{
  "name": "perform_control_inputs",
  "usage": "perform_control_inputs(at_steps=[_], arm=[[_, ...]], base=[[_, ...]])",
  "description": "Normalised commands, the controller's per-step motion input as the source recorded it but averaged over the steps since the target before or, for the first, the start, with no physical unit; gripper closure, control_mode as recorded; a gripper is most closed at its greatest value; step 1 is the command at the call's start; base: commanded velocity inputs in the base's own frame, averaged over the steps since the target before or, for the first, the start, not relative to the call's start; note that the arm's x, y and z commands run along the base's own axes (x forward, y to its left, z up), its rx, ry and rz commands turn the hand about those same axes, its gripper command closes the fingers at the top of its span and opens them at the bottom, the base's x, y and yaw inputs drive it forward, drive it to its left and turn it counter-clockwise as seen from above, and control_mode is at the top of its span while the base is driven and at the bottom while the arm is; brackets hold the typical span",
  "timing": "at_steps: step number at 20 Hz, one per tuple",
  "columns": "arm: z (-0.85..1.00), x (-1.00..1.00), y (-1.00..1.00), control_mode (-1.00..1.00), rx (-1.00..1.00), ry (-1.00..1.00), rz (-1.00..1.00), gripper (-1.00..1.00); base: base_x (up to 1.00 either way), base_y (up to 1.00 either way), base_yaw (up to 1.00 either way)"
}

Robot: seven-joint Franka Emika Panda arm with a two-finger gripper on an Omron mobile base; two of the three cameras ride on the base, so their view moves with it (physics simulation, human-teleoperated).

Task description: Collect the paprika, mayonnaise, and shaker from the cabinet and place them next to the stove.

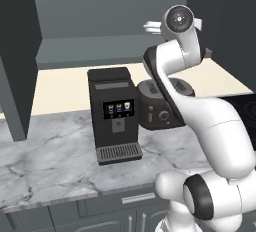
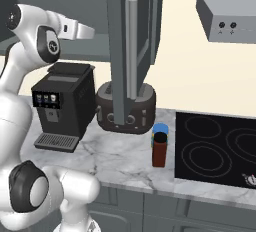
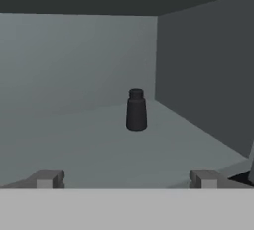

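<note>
shaker (image 3: 136,110) upright on cabinet (image 3: 74,140) shelf, jaws apart

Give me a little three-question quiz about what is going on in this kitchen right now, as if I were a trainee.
1. True or false: the shaker already stands on the counter beside the stove.
2. Which two task items stand together on the counter just left of the stove?
3. The gripper is: A) open, short of the shaker; B) shut on the shaker; C) shut on nothing.

Key
1. False: it stands upright on the shelf inside the cabinet.
2. The paprika and, just behind it, the mayonnaise.
3. A.
</note>
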Motion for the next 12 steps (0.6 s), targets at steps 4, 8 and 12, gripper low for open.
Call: perform_control_inputs(at_steps=[4, 8, 12], arm=[[0.08, 0.28, -0.07, -1.00, 0.00, 0.04, 0.00, -1.00], [0.11, 0.46, -0.21, -1.00, 0.00, 0.14, 0.00, -1.00], [0.01, 0.22, -0.14, -1.00, 0.02, 0.06, 0.01, -1.00]], base=[[0.00, 0.00, 0.00], [0.00, 0.00, 0.00], [0.00, 0.00, 0.00]])
